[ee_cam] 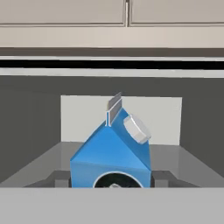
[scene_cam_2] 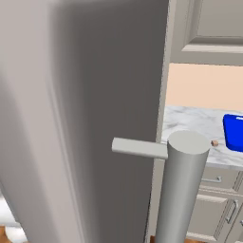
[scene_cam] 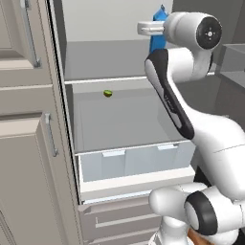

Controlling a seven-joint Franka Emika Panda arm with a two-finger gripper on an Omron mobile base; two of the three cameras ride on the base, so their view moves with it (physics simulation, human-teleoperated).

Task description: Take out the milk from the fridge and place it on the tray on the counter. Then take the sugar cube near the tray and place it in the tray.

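Note:
The milk point(ee_cam: 109, 153), a blue carton with a gabled top, a white cap and a dark round mark, stands right in front of the hand camera. My gripper point(ee_cam: 111, 179) is shut on it, with a dark finger tip point(ee_cam: 62, 179) pressed to each side. From the left base view the milk point(scene_cam: 156, 43) is on the upper level of the open fridge point(scene_cam: 119, 52), half hidden behind my wrist. The blue tray point(scene_cam_2: 233, 133) lies on the marble counter point(scene_cam_2: 190, 123) at the right edge. The tiny tan sugar cube point(scene_cam_2: 214, 143) sits just left of it.
A small green round item point(scene_cam: 108, 93) lies on the glass shelf below. Translucent drawers point(scene_cam: 134, 162) sit under that. The open fridge door point(scene_cam_2: 85, 118) with its grey bar handle point(scene_cam_2: 182, 190) stands between me and the counter. Beige cabinets point(scene_cam: 24, 119) flank the fridge on the left.

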